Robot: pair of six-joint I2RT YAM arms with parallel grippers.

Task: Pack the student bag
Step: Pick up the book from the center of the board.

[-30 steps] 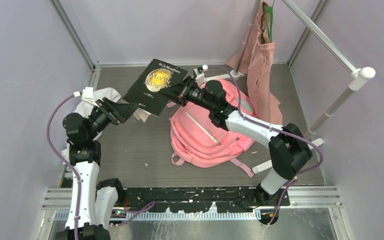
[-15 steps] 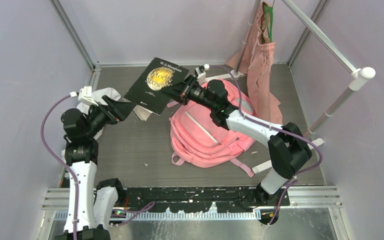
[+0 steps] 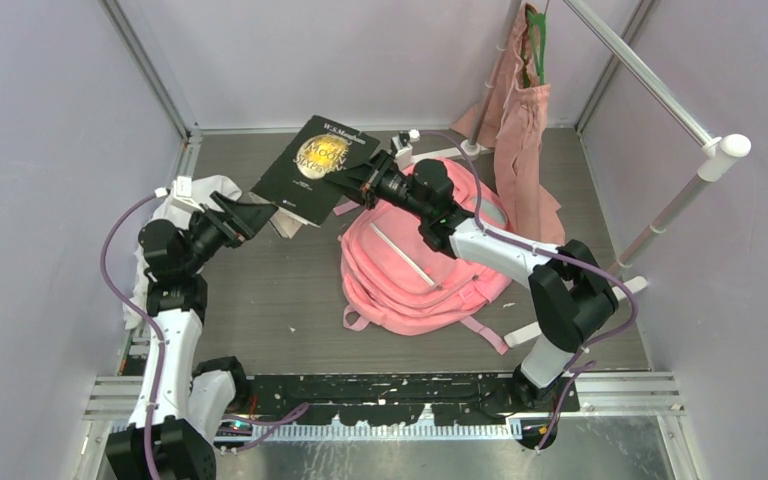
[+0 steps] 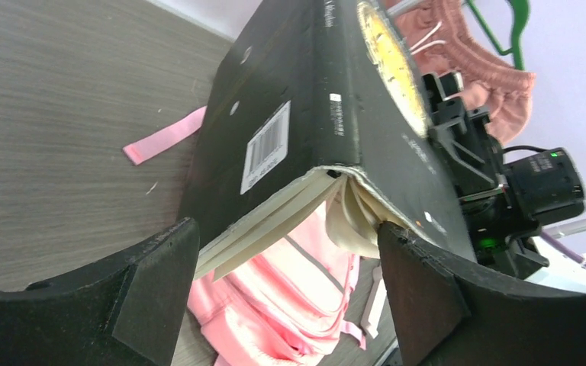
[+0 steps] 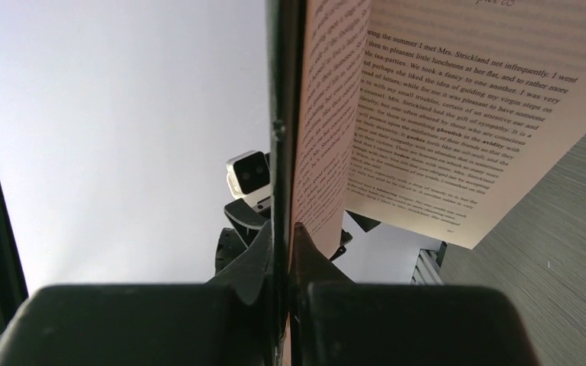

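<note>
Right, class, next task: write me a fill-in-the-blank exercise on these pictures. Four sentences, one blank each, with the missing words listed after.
1. The right gripper is ____ on the black book, holding it up.
2. The left gripper is ____, with a corner of the book between its fingers.
3. The student bag lying on the table is ____ in colour.
4. The cloth tote hangs from a ____ hanger.

Missing words: shut, open, pink, green.

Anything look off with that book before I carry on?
Yes. The right gripper pinches the book by little more than its cover, so the pages sag open. The left gripper is open at its lower corner.
</note>
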